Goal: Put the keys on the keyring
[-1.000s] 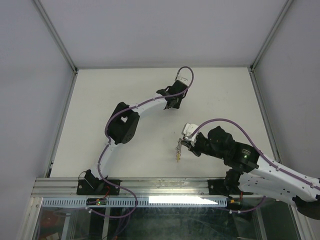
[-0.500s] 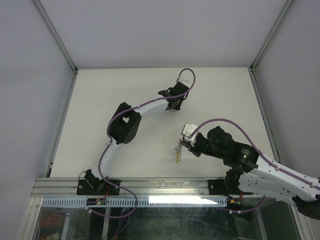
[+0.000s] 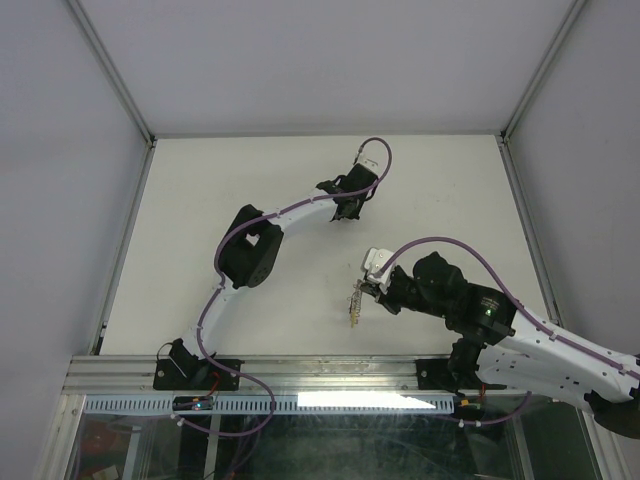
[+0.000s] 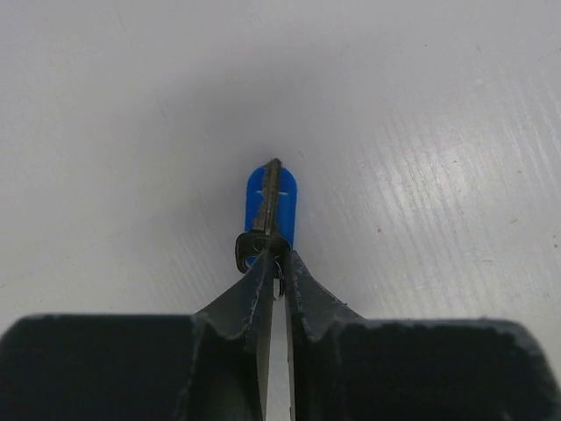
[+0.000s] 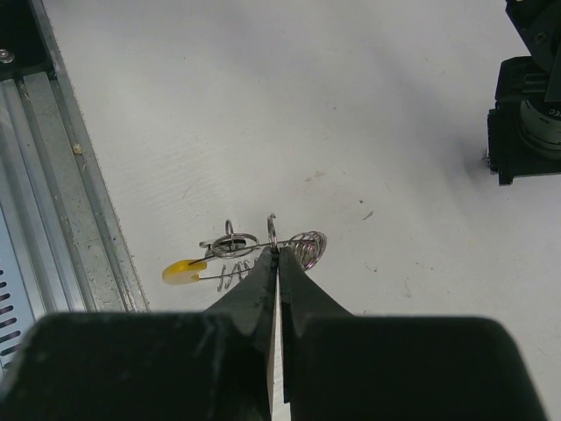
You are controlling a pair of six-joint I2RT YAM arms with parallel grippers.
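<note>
In the left wrist view a key with a dark metal head, over a bright blue tag (image 4: 271, 200), juts edge-on from the tips of my left gripper (image 4: 276, 260), which is shut on it just above the white table; a small dark wire loop (image 4: 248, 250) sits at the pinch. From above, the left gripper (image 3: 346, 208) is at the far middle of the table. My right gripper (image 5: 276, 253) is shut on the keyring (image 5: 308, 249), a thin silver wire with a coiled end and a yellow segment (image 5: 182, 272) at the left. The keyring (image 3: 354, 306) hangs at the right gripper (image 3: 366, 291), near the front edge.
A metal rail (image 5: 66, 202) runs along the table's near edge, close to the keyring's yellow end. Part of the left arm (image 5: 530, 105) shows at the top right of the right wrist view. White walls (image 3: 90, 150) enclose the table on three sides.
My left gripper has closed its jaws and sunk slightly. The right gripper has stayed shut, with the keyring barely shifting.
</note>
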